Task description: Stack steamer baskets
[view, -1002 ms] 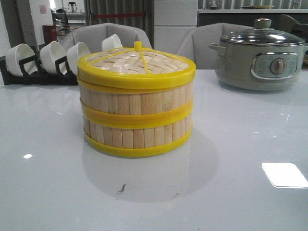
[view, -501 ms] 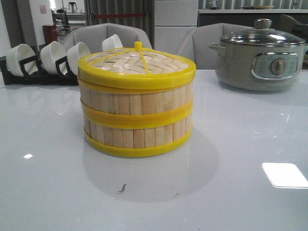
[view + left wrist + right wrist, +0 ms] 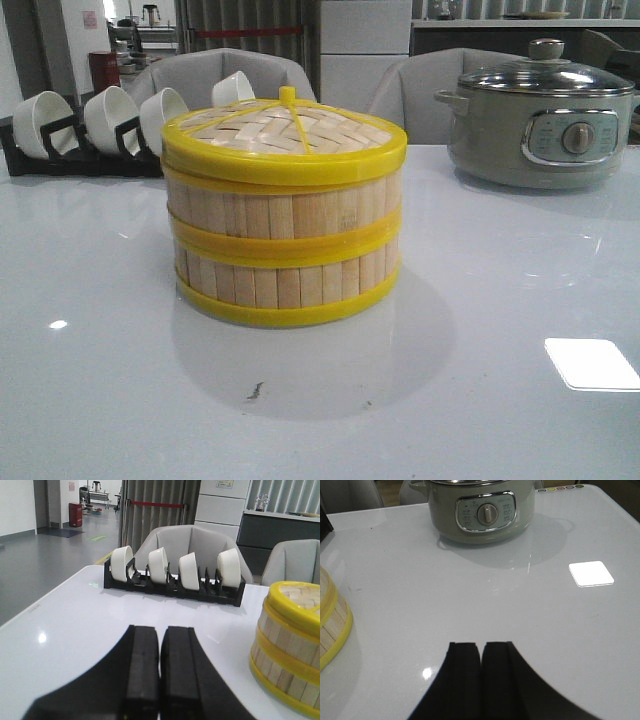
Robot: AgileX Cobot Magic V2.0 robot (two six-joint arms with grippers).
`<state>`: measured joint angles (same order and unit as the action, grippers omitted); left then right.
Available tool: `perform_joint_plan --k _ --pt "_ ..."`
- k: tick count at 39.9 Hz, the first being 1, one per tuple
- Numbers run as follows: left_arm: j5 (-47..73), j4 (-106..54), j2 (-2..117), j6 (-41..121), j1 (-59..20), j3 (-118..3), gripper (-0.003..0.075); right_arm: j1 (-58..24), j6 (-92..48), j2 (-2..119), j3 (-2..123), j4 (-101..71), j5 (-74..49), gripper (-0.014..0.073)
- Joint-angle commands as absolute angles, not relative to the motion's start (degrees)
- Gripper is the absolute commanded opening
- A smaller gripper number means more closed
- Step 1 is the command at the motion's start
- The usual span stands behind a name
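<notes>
Two steamer baskets stand stacked at the table's middle: the upper basket (image 3: 280,205) sits squarely on the lower basket (image 3: 285,285). A flat woven bamboo lid (image 3: 285,130) with a yellow rim covers the top. The stack also shows in the left wrist view (image 3: 290,645) and its edge in the right wrist view (image 3: 332,625). My left gripper (image 3: 160,630) is shut and empty over the table, to the left of the stack. My right gripper (image 3: 481,645) is shut and empty, to the right of the stack. Neither gripper shows in the front view.
A grey electric pot (image 3: 545,125) with a glass lid stands at the back right; it also shows in the right wrist view (image 3: 482,510). A black rack with white bowls (image 3: 95,125) stands at the back left. Grey chairs stand behind the table.
</notes>
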<state>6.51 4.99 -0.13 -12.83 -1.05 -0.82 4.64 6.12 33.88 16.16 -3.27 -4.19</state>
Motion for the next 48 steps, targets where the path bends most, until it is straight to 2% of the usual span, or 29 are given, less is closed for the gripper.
perform_joint_plan --k 1,3,28,36,48 --pt "-0.85 4.48 -0.86 -13.29 -0.89 0.6 0.0095 5.13 5.49 33.59 17.88 -3.38 0.51 0.0023" --pt "2.08 4.48 -1.09 -13.29 -0.89 0.29 0.0095 5.13 5.49 33.59 17.88 -3.38 0.51 0.0023" --pt "-0.42 4.92 -0.97 -13.07 -0.89 0.42 0.0095 5.13 5.49 33.59 17.88 -3.38 0.51 0.0023" --pt "-3.01 0.83 -0.97 -3.36 -0.89 0.42 0.0095 5.13 5.49 33.59 17.88 -3.38 0.51 0.0023" --pt "-2.89 0.67 -0.97 -3.35 -0.89 0.42 0.0095 5.13 5.49 33.59 17.88 -3.38 0.51 0.0023"
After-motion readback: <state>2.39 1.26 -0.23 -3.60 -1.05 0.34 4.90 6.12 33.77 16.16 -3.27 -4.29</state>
